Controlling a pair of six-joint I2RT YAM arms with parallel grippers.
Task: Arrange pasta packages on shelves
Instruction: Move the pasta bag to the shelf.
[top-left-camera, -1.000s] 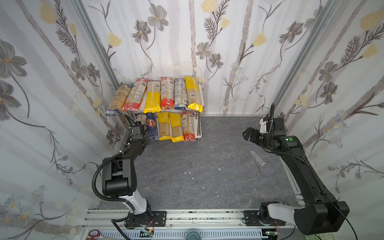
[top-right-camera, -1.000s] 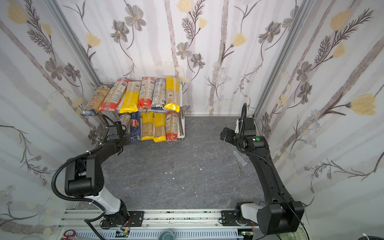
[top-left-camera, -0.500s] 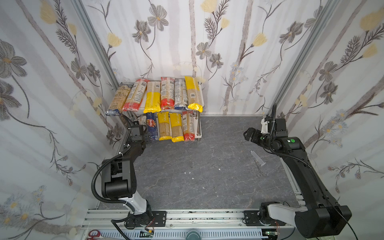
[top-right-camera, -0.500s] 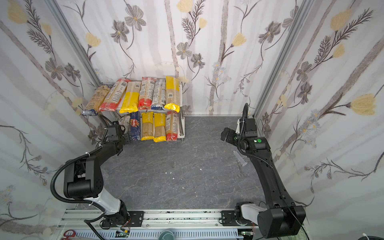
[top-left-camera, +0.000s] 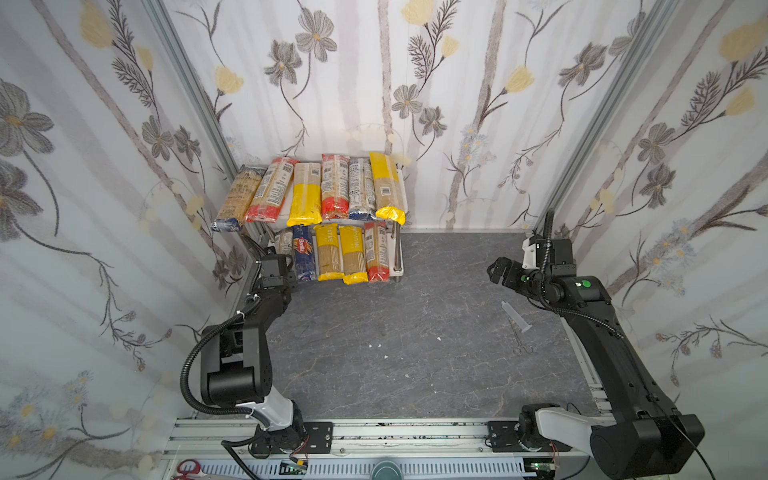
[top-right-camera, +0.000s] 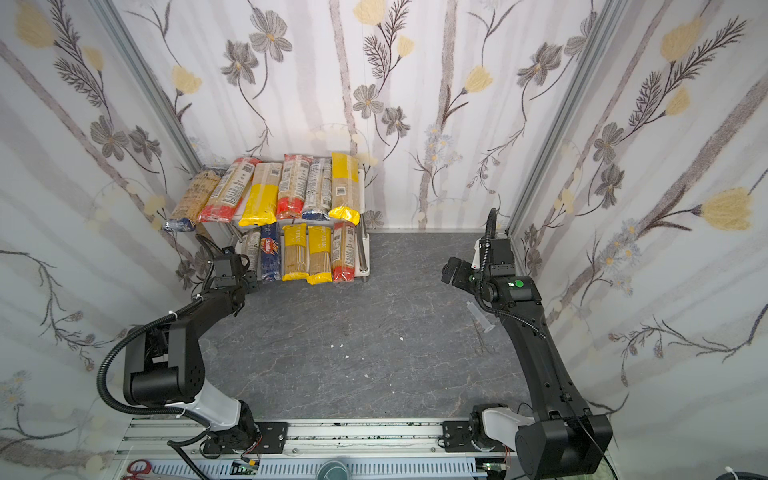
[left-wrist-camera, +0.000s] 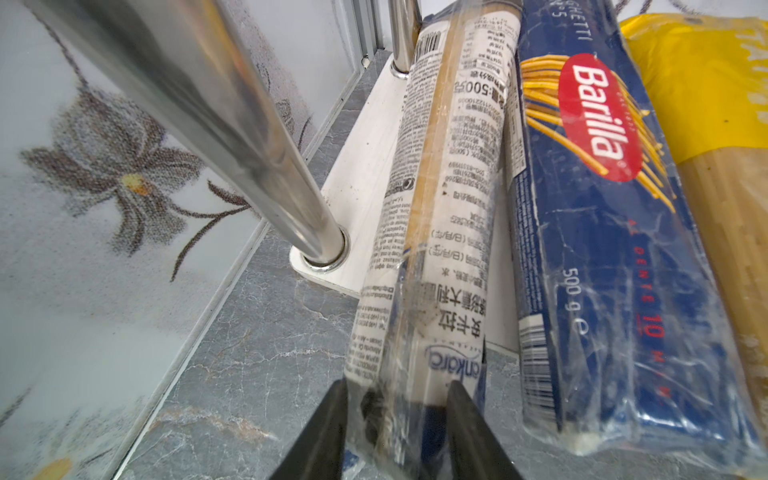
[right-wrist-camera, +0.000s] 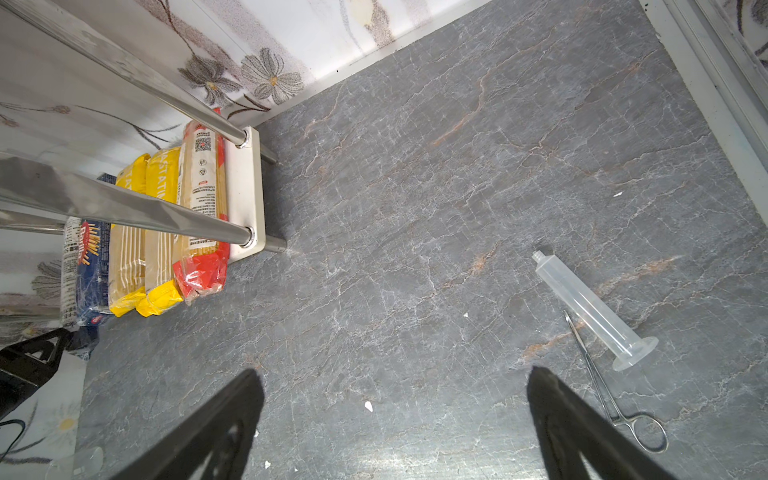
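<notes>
The shelves (top-left-camera: 400, 269) stand in the back left corner, a two-tier white rack on metal posts. Several pasta packages (top-left-camera: 332, 187) lie side by side on the top tier, and several more (top-left-camera: 351, 253) on the lower tier. My left gripper (left-wrist-camera: 398, 386) is at the lower tier's left end, shut on the near end of a white-labelled pasta package (left-wrist-camera: 449, 187) that lies beside a blue packet (left-wrist-camera: 602, 232). In both top views this left gripper (top-left-camera: 287, 266) (top-right-camera: 248, 275) hides that end. My right gripper (right-wrist-camera: 392, 374) (top-left-camera: 496, 270) hangs open and empty over the floor at the right.
A clear syringe (right-wrist-camera: 594, 309) (top-left-camera: 515, 316) and thin metal forceps (right-wrist-camera: 615, 395) lie on the grey floor near my right arm. A metal corner post (left-wrist-camera: 232, 137) stands close to my left gripper, with the side wall just beyond. Small white crumbs (top-left-camera: 385, 356) dot the floor.
My right arm's wrist has drifted slightly to the right. My left arm stays at the lower tier's left end.
</notes>
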